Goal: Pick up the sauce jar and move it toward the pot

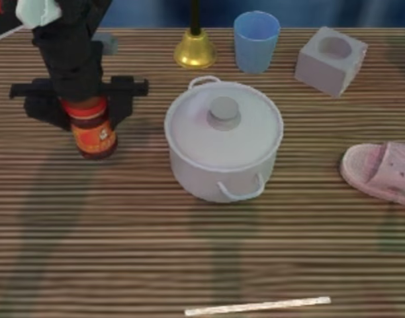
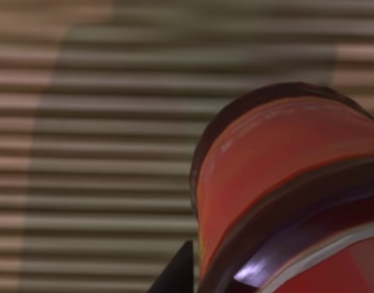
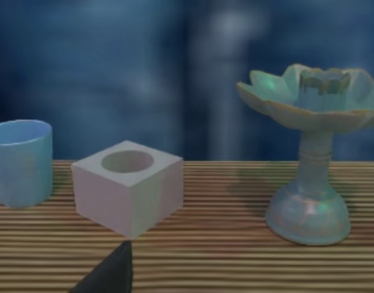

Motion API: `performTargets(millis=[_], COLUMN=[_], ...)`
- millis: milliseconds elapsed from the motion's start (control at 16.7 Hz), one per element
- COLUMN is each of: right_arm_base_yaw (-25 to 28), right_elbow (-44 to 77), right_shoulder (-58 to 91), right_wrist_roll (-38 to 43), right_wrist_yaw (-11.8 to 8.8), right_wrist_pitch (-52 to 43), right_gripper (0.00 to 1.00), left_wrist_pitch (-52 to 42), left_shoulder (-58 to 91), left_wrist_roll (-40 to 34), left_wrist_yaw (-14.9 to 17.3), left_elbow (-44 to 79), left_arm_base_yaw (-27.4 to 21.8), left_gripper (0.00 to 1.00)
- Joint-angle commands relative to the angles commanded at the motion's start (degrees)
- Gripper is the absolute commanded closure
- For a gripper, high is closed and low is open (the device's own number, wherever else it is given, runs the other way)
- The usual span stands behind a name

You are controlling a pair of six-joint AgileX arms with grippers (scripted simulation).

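The left gripper (image 1: 83,106) is clamping the small red-lidded sauce jar (image 1: 93,130) at its lid; the grasp looks done, but the jar is sitting well left of the large pale grey lidded pot (image 1: 222,146) on the striped wooden desk (image 1: 123,252), so the carry is remaining. The right arm is sitting out of the top view; whether its gripper is open, I cannot tell.

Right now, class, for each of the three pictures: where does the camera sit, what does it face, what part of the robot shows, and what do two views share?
Top view: above the table, looking down on the pot; the left arm's gripper is at the sauce jar, left of the pot.
Left wrist view: on the left arm, close against the sauce jar over striped tabletop; a dark fingertip shows.
Right wrist view: on the parked right arm, facing the grey cube, blue cup and a lotus-shaped stand; one dark fingertip shows.
Shared: top and right wrist views both show cube and cup.
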Motion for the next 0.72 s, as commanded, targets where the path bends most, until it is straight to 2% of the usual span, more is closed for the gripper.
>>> performTargets(millis=[480,720], right_arm_base_yaw=[0.0,0.0], right_elbow=[0.0,0.0], right_shoulder=[0.0,0.0], right_wrist_roll=[0.0,0.0], right_wrist_yaw=[0.0,0.0], right_wrist_pitch=[0.0,0.0], right_gripper=[0.0,0.0], left_wrist_pitch=[9.5,9.8], left_shoulder=[3.2,3.4], left_wrist_roll=[0.3,0.3], left_wrist_yaw=[0.0,0.0], left_elbow=[-6.1,-6.4], left_arm_base_yaw=[0.1,0.1], left_gripper=[1.0,1.0])
